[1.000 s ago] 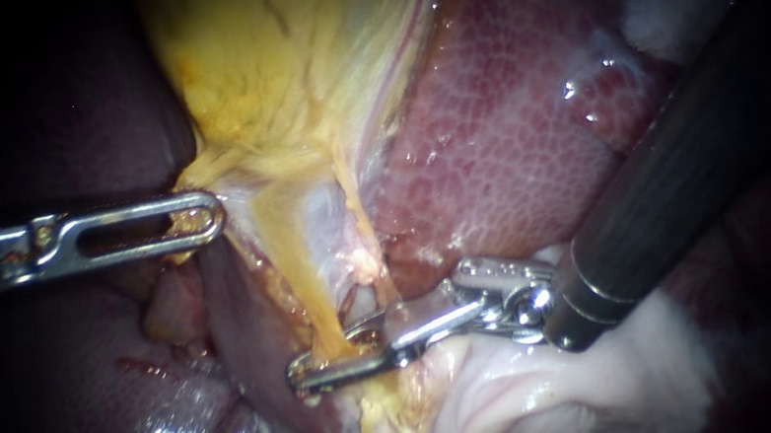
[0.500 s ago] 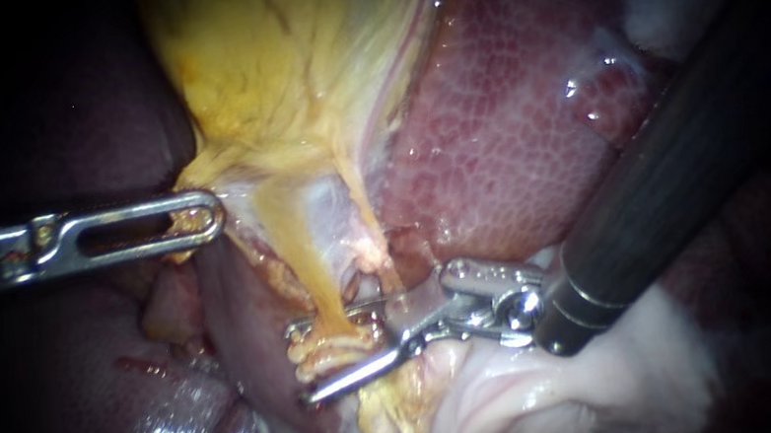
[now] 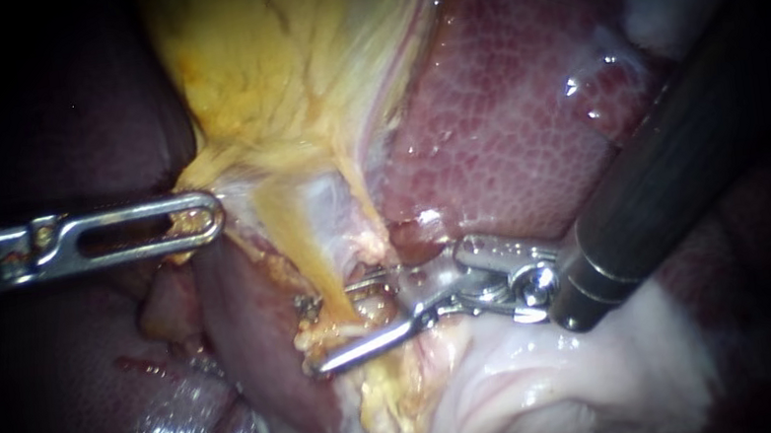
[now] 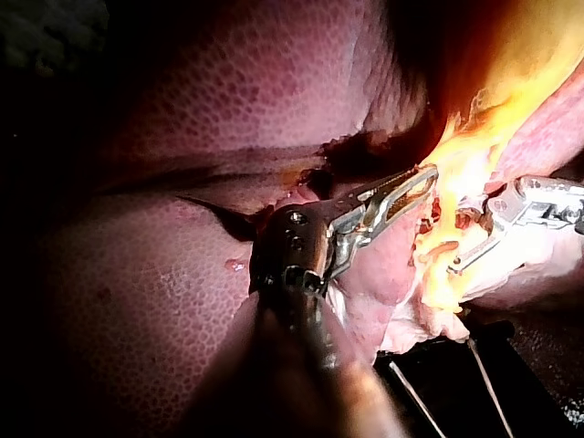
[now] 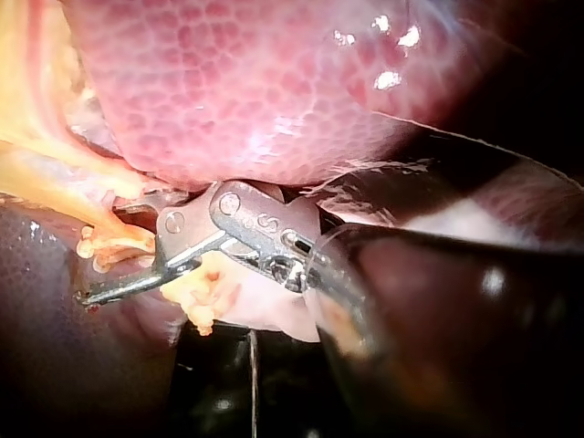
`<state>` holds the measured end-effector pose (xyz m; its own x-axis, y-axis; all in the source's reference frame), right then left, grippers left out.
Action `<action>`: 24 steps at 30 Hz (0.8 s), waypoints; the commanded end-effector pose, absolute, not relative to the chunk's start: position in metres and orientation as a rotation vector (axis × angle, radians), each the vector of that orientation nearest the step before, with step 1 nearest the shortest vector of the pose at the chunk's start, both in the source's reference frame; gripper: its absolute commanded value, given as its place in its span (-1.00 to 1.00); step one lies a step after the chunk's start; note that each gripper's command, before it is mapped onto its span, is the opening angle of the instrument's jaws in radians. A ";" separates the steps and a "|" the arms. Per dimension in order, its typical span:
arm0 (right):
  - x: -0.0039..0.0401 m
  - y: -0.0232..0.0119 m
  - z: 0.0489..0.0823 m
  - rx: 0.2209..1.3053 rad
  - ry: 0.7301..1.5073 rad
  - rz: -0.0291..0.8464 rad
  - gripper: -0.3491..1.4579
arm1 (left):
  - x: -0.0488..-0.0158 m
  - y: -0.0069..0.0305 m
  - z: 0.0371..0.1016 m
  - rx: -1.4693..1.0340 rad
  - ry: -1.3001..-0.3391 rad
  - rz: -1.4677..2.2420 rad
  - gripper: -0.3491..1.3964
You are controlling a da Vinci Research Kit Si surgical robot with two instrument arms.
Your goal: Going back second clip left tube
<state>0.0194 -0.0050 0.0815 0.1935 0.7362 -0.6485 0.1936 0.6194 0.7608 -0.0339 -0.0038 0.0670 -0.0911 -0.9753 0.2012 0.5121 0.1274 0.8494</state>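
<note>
My left instrument (image 3: pixel 202 218) comes in from the left, its slotted jaws shut on the lower edge of the yellow gallbladder (image 3: pixel 285 60). From there the left tube (image 3: pixel 306 252), a yellow strand, runs down to my right instrument (image 3: pixel 311 337). Those jaws stand open with the tube between them. I can make out pale clips on the tube. The right wrist view shows the same open jaws (image 5: pixel 99 255) astride the yellow tube (image 5: pixel 114 239). In the left wrist view my left instrument (image 4: pixel 422 178) holds yellow tissue, with the right instrument (image 4: pixel 453 242) just beyond it.
Red mottled liver (image 3: pixel 491 113) lies behind the right instrument's dark shaft (image 3: pixel 676 158). Pale white tissue (image 3: pixel 546 374) sits under its wrist. Darker liver (image 3: pixel 134 419) fills the lower left. A thinner strand (image 3: pixel 360 215) runs beside the left tube.
The right instrument's jaws were closed on the left tube, then opened, and have drawn back a little to the right and upward. The left instrument has kept its hold.
</note>
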 end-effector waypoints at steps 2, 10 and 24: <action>0.0181 -0.0052 0.0809 0.881 1.358 0.446 0.05 | -0.0339 -0.0039 0.0668 0.624 -0.984 -1.387 -1.00; 0.0109 -0.0016 0.0772 0.851 1.368 0.453 0.05 | -0.0343 -0.0042 0.0669 0.626 -0.985 -1.384 -1.00; 0.0048 0.0039 0.0690 0.774 1.403 0.431 0.05 | -0.0354 -0.0049 0.0677 0.630 -0.989 -1.376 -1.00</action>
